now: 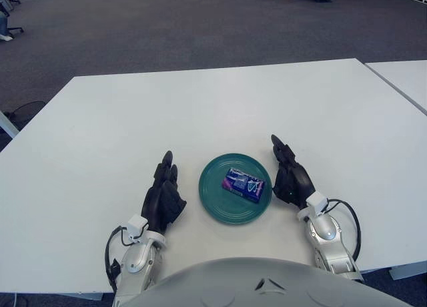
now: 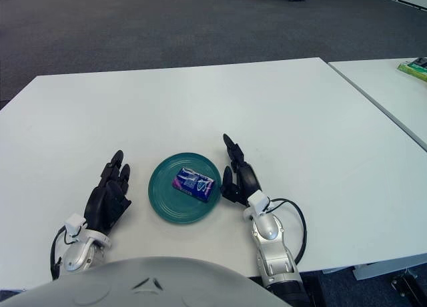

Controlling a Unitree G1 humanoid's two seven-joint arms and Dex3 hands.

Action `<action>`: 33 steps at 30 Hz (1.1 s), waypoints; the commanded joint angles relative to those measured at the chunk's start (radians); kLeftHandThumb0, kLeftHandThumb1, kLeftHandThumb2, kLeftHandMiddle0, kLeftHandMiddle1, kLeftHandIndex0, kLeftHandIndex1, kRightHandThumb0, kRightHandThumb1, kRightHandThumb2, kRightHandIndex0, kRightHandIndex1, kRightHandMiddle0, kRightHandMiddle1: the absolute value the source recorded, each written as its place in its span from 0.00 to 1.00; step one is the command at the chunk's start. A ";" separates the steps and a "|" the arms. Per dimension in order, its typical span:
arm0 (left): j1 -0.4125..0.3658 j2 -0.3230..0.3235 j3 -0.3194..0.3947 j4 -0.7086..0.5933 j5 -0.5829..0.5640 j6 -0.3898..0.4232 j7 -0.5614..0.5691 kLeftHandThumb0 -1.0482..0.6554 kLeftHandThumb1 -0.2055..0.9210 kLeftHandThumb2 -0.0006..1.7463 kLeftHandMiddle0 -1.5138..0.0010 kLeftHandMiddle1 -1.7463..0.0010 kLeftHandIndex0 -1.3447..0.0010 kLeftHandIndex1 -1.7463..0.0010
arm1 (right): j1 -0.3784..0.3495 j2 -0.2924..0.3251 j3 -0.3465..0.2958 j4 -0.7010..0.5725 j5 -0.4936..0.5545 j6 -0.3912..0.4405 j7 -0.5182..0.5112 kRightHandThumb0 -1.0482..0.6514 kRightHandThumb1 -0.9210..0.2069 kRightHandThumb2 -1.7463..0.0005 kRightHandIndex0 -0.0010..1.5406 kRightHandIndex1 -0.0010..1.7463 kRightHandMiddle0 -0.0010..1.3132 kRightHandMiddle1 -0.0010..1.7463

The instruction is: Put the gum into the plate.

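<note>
A blue and purple pack of gum [image 1: 243, 184] lies inside the round teal plate [image 1: 215, 190] on the white table, slightly right of the plate's middle. My right hand [image 1: 288, 172] shows just right of the plate, fingers extended and holding nothing, close to the rim. My left hand [image 1: 164, 192] shows left of the plate, fingers relaxed and empty, a short gap from the rim.
The white table [image 1: 200, 107] stretches far beyond the plate. A second white table [image 2: 393, 87] stands at the right, across a narrow gap, with a green item [image 2: 415, 68] on its far edge. Grey carpet lies beyond.
</note>
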 commanded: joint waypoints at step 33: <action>-0.061 0.067 -0.001 0.168 -0.003 -0.139 -0.122 0.00 1.00 0.04 1.00 1.00 1.00 1.00 | 0.052 -0.029 0.012 0.021 -0.111 0.162 -0.029 0.00 0.00 0.80 0.00 0.00 0.00 0.00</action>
